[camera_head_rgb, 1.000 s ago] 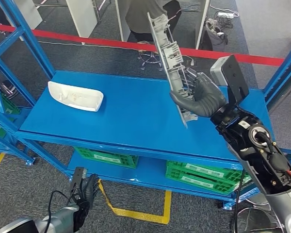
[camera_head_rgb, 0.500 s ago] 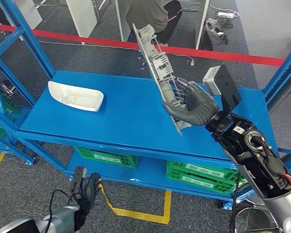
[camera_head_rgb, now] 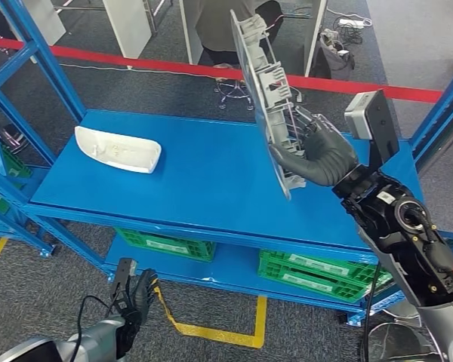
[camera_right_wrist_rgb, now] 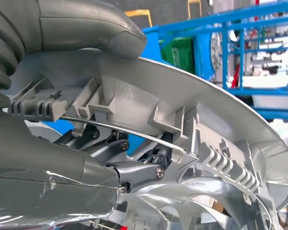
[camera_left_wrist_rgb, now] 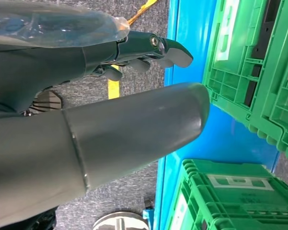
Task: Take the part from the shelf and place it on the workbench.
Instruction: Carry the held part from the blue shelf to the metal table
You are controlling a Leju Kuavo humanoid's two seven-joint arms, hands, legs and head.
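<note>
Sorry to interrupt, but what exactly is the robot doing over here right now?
The robot's right hand grips a long grey ribbed plastic part, holding it tilted up in the air above the blue shelf. A white curved part lies on the shelf's far left. The left hand hangs low, holding nothing, near green crates on the lower level. A seated person is behind the red line. The part has not been set down.
</note>
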